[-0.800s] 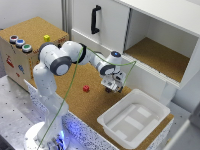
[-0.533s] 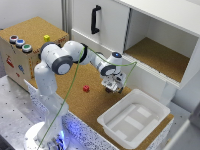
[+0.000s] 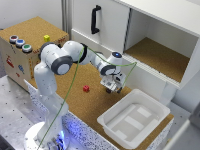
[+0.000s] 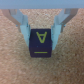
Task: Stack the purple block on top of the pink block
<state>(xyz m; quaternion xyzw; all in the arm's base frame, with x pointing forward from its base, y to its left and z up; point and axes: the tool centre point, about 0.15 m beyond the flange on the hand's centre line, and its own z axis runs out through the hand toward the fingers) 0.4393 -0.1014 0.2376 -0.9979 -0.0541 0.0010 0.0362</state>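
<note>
The gripper (image 3: 112,89) stands low over the cork surface (image 3: 75,102), fingers pointing down. In the wrist view the purple block (image 4: 41,41), a dark cube marked with a yellow letter, sits squarely between the two fingers (image 4: 20,22), one finger at each of its side faces. The pads are pressing those faces, but whether the block is lifted or resting on the cork cannot be told from these pictures. The block is a cube with no long axis, so grip orientation is not critical. The pink block (image 3: 86,88) lies on the cork, apart from the fingers, toward the exterior view's left and on the side of the arm's base. Judged from this, the coming move is a carry across that gap, then a lowering onto a small target. The path over the cork appears unobstructed. The white bin (image 3: 134,120) lies on the opposite side of the fingers, and the cabinet front (image 3: 100,30) stands behind them.
</note>
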